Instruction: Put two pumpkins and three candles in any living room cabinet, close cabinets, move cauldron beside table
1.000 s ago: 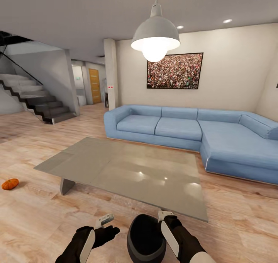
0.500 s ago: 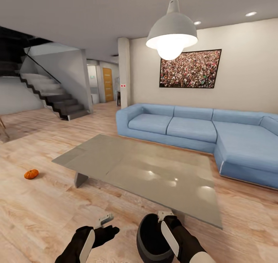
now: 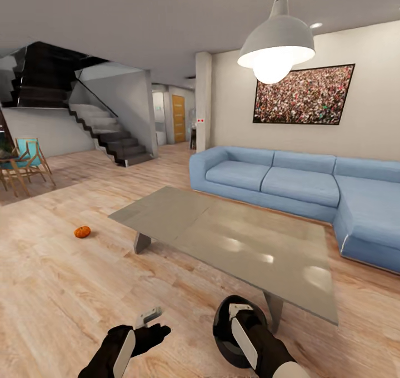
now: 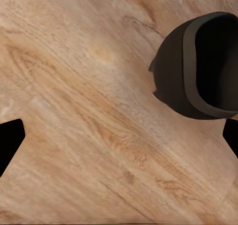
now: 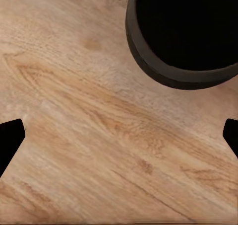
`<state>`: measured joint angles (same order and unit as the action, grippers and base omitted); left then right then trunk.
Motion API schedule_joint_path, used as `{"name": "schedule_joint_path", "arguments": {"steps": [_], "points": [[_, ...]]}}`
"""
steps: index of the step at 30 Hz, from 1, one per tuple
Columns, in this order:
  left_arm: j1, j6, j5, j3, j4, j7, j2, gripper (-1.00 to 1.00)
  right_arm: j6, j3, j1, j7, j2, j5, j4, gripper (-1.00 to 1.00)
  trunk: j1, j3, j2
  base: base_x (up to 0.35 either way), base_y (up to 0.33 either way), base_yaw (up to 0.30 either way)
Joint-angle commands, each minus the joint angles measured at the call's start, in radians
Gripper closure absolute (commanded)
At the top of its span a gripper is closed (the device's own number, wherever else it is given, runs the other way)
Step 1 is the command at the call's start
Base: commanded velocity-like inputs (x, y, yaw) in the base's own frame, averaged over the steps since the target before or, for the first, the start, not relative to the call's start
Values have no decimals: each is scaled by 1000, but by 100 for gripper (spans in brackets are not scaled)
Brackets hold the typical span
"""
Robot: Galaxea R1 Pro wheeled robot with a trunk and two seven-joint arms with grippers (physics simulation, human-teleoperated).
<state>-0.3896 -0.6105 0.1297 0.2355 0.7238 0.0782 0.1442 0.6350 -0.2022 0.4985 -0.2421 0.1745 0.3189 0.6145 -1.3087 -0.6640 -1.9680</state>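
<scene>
Cauldron point(image 3: 229, 333) sits on the floor just beside the table point(image 3: 233, 239). Both grippers' fingers spread wide, holding nothing. Next up, I'd say: the pumpkin point(image 3: 82, 232), lying beyond the table's far-left corner.

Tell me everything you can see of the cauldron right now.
The cauldron is a black, matte, round-bellied pot with a flared rim and a dark, seemingly empty inside. It looks to stand upright on the wood floor, close to the near corner of the grey table by its leg. In the head view the right hand overlaps its rim; whether they touch cannot be told. The left wrist view shows its side and mouth; the right wrist view looks into it.
</scene>
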Motion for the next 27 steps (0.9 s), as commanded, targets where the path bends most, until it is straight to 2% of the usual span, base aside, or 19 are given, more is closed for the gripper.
{"name": "schedule_joint_path", "arguments": {"steps": [1,8,14,17,27], "points": [[0,0,0,0,0,0,0,-100,0,0,0,0,0,0,0,-100,0,-1,0,-232,0,241],[0,-1,1,12,1,0,-17,-100,0,0,0,-7,0,-1,0,-100,0,-9,0,-112,0,239],[0,-2,1,16,1,0,-18,-100,-1,0,0,-8,0,-1,0,-100,0,-15,0,-5,0,237],[0,-2,1,16,1,1,-18,-100,-1,0,0,-8,0,-2,1,-100,12,-9,21,-1,0,236],[0,-2,1,16,1,3,-19,-100,1,-2,0,-8,0,-6,1,-100,12,-20,21,0,0,236]]}}
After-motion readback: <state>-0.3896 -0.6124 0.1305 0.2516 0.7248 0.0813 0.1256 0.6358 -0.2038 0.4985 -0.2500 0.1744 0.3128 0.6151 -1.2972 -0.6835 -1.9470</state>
